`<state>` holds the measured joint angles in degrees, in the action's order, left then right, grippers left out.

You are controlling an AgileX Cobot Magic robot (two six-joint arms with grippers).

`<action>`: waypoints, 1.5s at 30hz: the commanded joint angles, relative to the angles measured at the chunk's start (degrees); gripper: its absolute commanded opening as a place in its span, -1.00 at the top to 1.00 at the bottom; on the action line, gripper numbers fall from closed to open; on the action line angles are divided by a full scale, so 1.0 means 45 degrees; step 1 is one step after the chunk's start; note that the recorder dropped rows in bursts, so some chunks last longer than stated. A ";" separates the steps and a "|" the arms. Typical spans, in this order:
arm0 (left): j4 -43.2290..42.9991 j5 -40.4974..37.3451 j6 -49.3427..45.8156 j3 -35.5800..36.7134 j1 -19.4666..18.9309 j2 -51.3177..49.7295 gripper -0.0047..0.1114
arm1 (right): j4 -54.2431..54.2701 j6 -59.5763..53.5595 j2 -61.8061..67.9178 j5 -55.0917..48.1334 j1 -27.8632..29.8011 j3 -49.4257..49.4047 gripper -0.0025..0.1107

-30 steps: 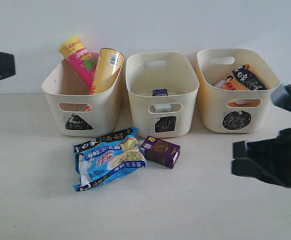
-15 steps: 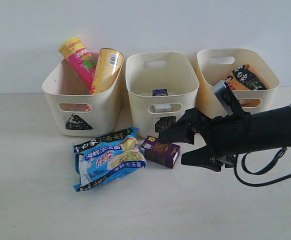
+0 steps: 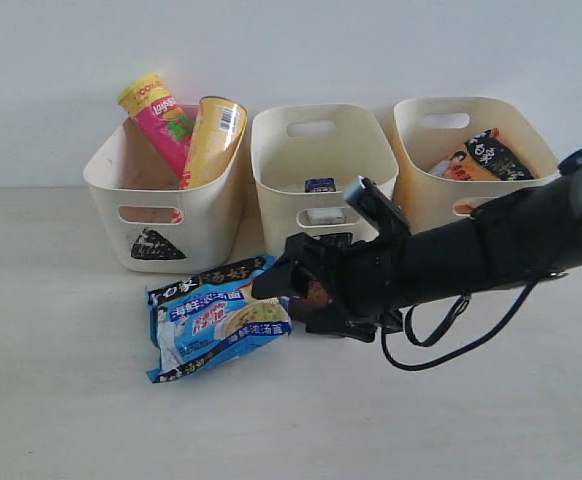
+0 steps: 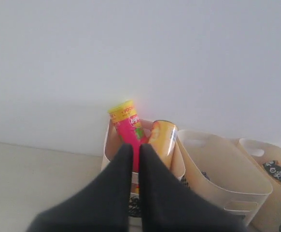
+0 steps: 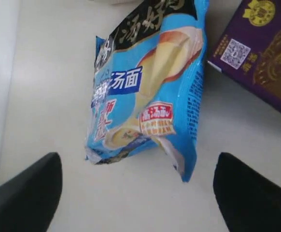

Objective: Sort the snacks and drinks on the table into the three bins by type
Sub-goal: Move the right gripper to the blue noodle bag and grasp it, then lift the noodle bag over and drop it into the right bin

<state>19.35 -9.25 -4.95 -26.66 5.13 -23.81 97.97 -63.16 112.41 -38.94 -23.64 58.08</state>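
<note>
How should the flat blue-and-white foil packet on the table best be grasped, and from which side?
Probably from above, across the narrower width of the blue-and-white foil packet at its puffed middle: it lies flat, and the dark purple carton crowds one corner.

A: Exterior view?
B: Frontal, slightly raised, middling range; faces the three bins (image 3: 276, 180) and wall (image 3: 371, 50).
A: Left wrist view?
B: Raised, oblique, mostly wall; shares the bins and pink canister (image 4: 129, 128) with exterior.
A: Right wrist view?
B: Very near, looking down; shares blue packet (image 5: 150, 96) and purple carton (image 5: 266, 53) with exterior.
</note>
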 commanded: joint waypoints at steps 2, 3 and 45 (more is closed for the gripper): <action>-0.0067 -0.0144 0.0197 0.1427 -0.0048 0.1906 0.84 | 0.0438 0.0134 0.0878 0.0374 -0.0370 0.0761 -0.40; -0.0067 -0.0144 0.0197 0.1687 -0.0048 0.2067 0.84 | 0.0438 0.0263 0.1055 0.0280 -0.0370 0.0870 -0.40; -0.0067 0.0803 0.0197 0.4706 -0.0048 0.2219 0.84 | -0.1179 -0.0182 0.0787 -0.1842 -0.1092 0.2960 0.96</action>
<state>19.35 -6.30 -4.66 -5.62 5.13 -13.63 95.18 -63.34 119.19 -43.07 -28.57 71.32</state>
